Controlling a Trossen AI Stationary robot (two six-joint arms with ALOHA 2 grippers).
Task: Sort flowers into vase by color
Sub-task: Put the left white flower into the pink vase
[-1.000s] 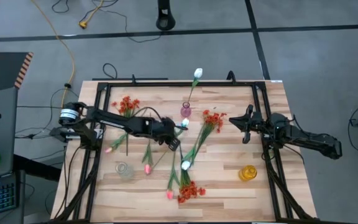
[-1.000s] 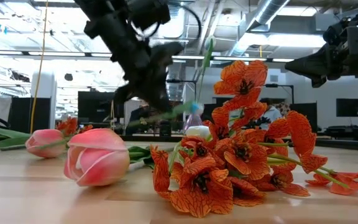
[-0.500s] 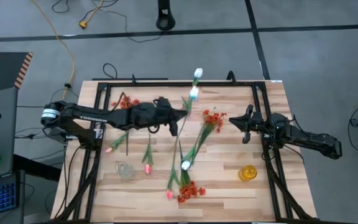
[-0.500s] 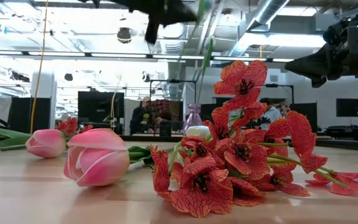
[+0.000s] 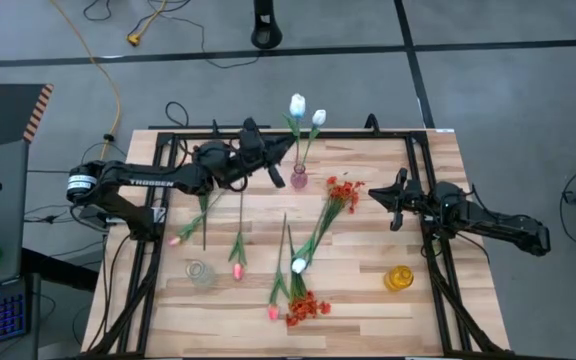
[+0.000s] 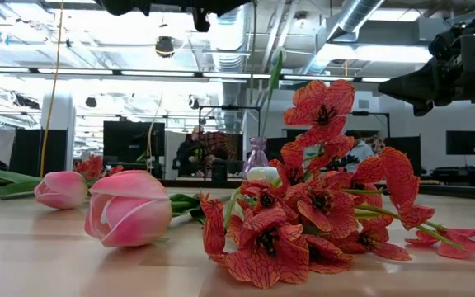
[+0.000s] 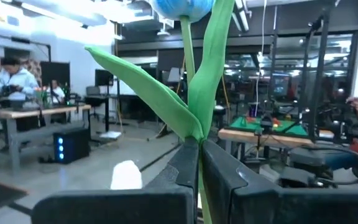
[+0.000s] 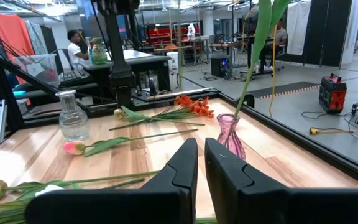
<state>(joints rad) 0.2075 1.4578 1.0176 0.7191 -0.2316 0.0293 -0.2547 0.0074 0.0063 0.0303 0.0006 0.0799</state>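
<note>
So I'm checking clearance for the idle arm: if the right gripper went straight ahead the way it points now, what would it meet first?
Probably the pink vase, which stands just off the line of the right gripper, holding a green stem. Depth is hard to judge; it might slip past.

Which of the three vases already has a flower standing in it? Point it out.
The pink vase near the table's far edge: a white tulip stands in it. The clear vase and the yellow vase hold nothing.
</note>
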